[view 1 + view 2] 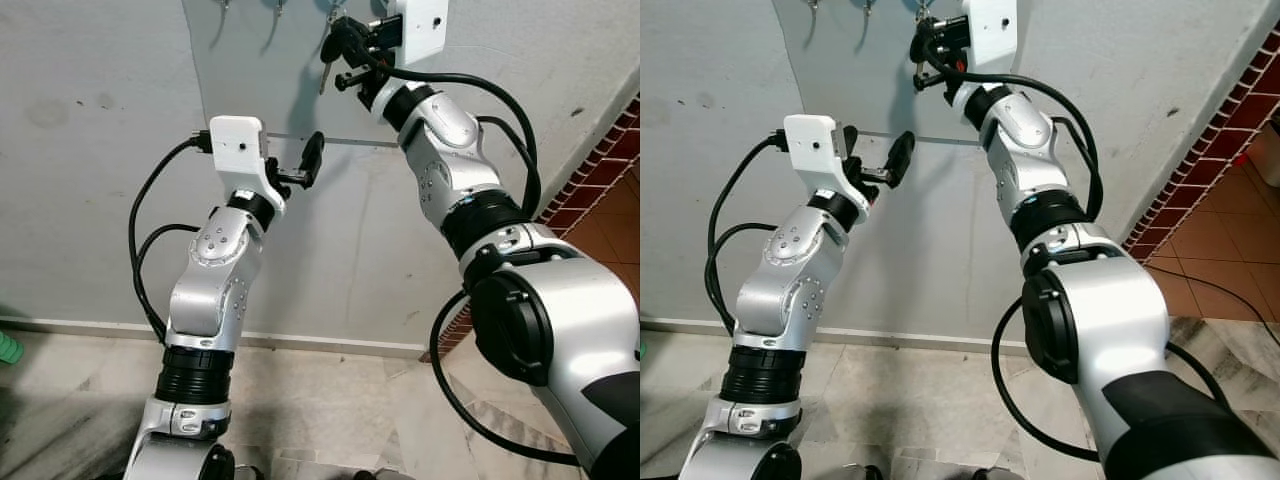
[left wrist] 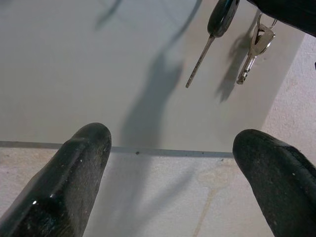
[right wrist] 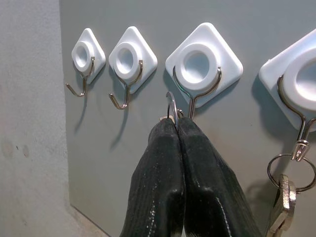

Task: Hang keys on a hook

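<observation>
Right tool [image 3: 174, 123] raised to the grey wall panel [image 3: 98, 163], fingers pressed together on the key ring [image 3: 171, 106] — ring pinched at the tips, just beside the third hook [image 3: 190, 101] and level with its wire curl. In the left wrist view the key dangles below that tool: a black-headed one with a long blade. Another hook past the right tool already carries a separate key set [image 3: 289, 182]. Two free hooks sit on the tool's other side.

Left tool [image 1: 300, 165] holds lower on the panel, fingers apart, gripping nothing.

Judgement: the key is light, rigid, metal and slick; it will swing freely under the ring. Best hold is the ring itself, as now — leaving an open arc to slip over the hook tip.
</observation>
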Robot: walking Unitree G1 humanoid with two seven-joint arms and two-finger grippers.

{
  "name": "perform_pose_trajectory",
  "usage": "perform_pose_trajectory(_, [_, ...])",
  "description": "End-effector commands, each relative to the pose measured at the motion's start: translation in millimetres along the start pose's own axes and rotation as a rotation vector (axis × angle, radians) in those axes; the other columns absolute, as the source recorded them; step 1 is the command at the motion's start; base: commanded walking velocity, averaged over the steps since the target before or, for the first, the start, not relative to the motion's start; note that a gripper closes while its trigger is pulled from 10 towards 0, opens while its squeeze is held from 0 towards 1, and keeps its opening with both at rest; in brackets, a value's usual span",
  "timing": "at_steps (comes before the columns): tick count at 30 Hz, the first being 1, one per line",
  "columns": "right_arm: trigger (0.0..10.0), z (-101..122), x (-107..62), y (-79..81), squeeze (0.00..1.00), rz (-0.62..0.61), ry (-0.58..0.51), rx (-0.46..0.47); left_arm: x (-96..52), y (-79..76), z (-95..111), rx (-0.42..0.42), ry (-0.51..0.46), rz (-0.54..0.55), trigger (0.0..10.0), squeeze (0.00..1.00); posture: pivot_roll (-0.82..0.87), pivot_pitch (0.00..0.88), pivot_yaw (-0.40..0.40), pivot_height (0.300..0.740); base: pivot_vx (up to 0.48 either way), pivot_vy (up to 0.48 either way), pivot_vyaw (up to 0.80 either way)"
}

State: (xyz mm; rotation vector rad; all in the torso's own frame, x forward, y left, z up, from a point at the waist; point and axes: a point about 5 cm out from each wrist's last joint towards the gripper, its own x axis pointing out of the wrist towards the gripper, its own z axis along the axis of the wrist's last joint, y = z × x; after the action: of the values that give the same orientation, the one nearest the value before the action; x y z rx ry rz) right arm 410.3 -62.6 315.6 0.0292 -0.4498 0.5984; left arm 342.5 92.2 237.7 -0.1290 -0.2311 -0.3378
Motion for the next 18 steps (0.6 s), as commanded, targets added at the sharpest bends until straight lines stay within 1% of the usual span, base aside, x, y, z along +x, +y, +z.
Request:
perform_pose_trajectory(1, [10.0, 11.9, 5.2, -1.6, 0.0, 0.002, -0.018, -0.018, -1.9, -1.3, 2.1, -0.007, -0.006, 0.002, 10.0, 0.0, 0.04, 0.117, -0.089, 0.74, 0.0, 0.0, 0.0])
perform_pose_trajectory(2, [10.0, 15.7, 5.1, -12.6, 0.0, -0.074, -0.036, 0.164, -4.0, -0.4, 2.0, -0.015, -0.003, 0.015, 10.0, 0.0, 0.06, 0.139, -0.1, 0.74, 0.0, 0.0, 0.0])
perform_pose_trajectory(3, [10.0, 19.5, 5.0, -21.9, 0.0, -0.134, -0.064, 0.372, -6.6, 0.6, 2.1, -0.02, 0.0, 0.028, 10.0, 0.0, 0.06, 0.138, -0.1, 0.74, 0.0, 0.0, 0.0])
perform_pose_trajectory(5, [10.0, 20.3, 5.1, -22.7, 0.0, -0.135, -0.067, 0.385, -7.2, 0.8, 2.1, -0.018, -0.001, 0.029, 10.0, 0.0, 0.06, 0.139, -0.099, 0.74, 0.0, 0.0, 0.0])
perform_pose_trajectory(6, [10.0, 20.1, 5.2, -20.5, 0.0, -0.117, -0.052, 0.298, -7.3, 0.8, 2.1, -0.017, -0.001, 0.03, 10.0, 0.0, 0.05, 0.138, -0.098, 0.74, 0.0, 0.0, 0.0])
perform_pose_trajectory(8, [10.0, 19.1, 5.0, -17.7, 0.0, -0.097, -0.035, 0.179, -7.3, 1.0, 1.9, -0.017, -0.001, 0.031, 10.0, 0.0, 0.05, 0.137, -0.097, 0.74, 0.0, 0.0, 0.0])
perform_pose_trajectory(12, [10.0, 11.7, -0.1, -15.0, 0.0, -0.075, -0.019, 0.003, -7.6, 2.5, 0.9, -0.018, 0.001, 0.037, 10.0, 0.0, 0.05, 0.137, -0.094, 0.74, 0.0, 0.0, 0.0])
perform_pose_trajectory(16, [10.0, -7.7, -17.2, -20.2, 0.0, -0.073, -0.002, -0.079, -11.5, 2.4, -3.7, -0.023, 0.018, 0.047, 10.0, 0.0, 0.04, 0.134, -0.087, 0.74, 0.0, 0.0, 0.0])
perform_pose_trajectory(17, [10.0, -7.7, -17.2, -20.2, 0.0, -0.073, -0.002, -0.079, -11.5, 2.4, -3.7, -0.023, 0.018, 0.047, 10.0, 0.0, 0.04, 0.134, -0.087, 0.74, 0.0, 0.0, 0.0])
perform_pose_trajectory(18, [10.0, -14.6, -24.7, -22.7, 0.0, -0.08, -0.007, -0.088, -13.1, 3.8, -6.5, -0.025, 0.027, 0.057, 10.0, 0.0, 0.03, 0.134, -0.082, 0.74, 0.0, 0.0, 0.0])
